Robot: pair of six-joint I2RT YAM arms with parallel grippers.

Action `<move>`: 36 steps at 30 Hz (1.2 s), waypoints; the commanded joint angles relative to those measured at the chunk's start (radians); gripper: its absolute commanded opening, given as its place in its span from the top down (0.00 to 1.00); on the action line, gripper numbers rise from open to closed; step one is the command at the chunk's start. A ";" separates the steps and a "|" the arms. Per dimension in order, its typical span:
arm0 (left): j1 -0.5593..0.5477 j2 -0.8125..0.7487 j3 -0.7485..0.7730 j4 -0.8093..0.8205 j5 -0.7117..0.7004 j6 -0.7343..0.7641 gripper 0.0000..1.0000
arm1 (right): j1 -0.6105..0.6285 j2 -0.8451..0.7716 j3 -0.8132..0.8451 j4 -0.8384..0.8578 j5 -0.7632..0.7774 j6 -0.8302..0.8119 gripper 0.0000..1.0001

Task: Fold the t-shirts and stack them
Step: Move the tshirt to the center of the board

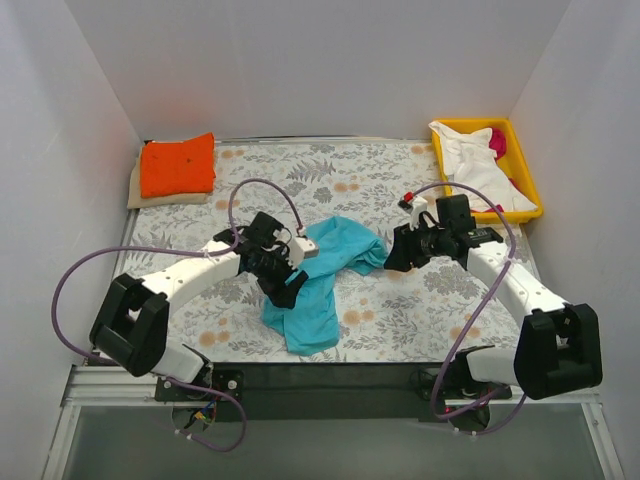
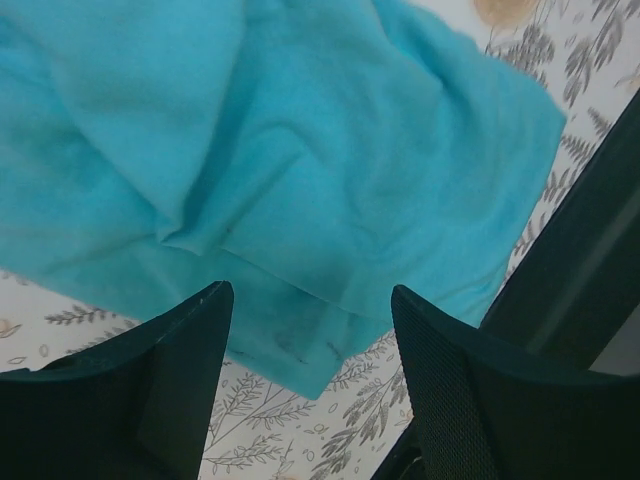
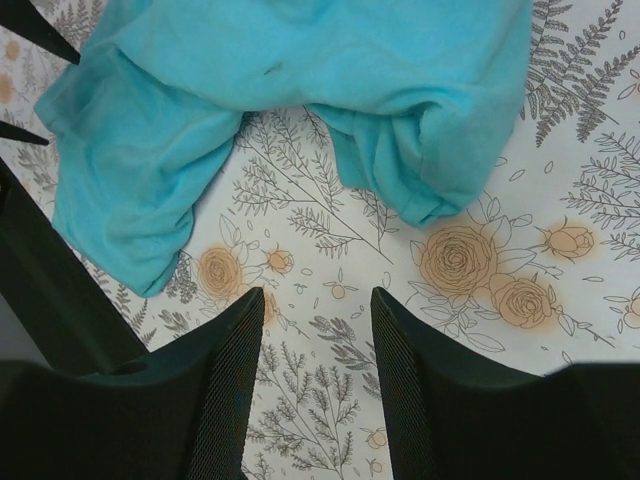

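Observation:
A teal-blue t-shirt point(image 1: 335, 262) lies crumpled in the middle of the floral table cloth. My left gripper point(image 1: 287, 288) is low at its left edge. In the left wrist view this gripper point(image 2: 312, 300) is open, with a hem corner of the teal shirt point(image 2: 300, 150) lying between the fingertips, not pinched. My right gripper point(image 1: 398, 258) is just right of the shirt. It point(image 3: 318, 300) is open over bare table cloth, with the shirt point(image 3: 300, 80) a little ahead of it. An orange t-shirt point(image 1: 178, 165) lies folded at the back left.
A yellow tray point(image 1: 522, 150) at the back right holds a white shirt point(image 1: 470, 165) and a magenta one point(image 1: 497, 143). A beige cloth point(image 1: 140, 195) shows under the orange shirt. White walls close in the table on three sides.

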 commanded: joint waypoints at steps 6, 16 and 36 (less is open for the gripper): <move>-0.118 -0.007 -0.033 0.036 -0.179 0.041 0.42 | 0.001 0.193 0.058 0.114 0.004 -0.012 0.57; -0.075 -0.036 0.021 0.083 -0.215 -0.020 0.46 | -0.001 0.559 0.291 0.252 -0.013 0.054 0.90; -0.115 0.285 0.295 0.169 -0.179 -0.091 0.85 | 0.021 0.833 0.782 0.263 -0.111 0.137 0.99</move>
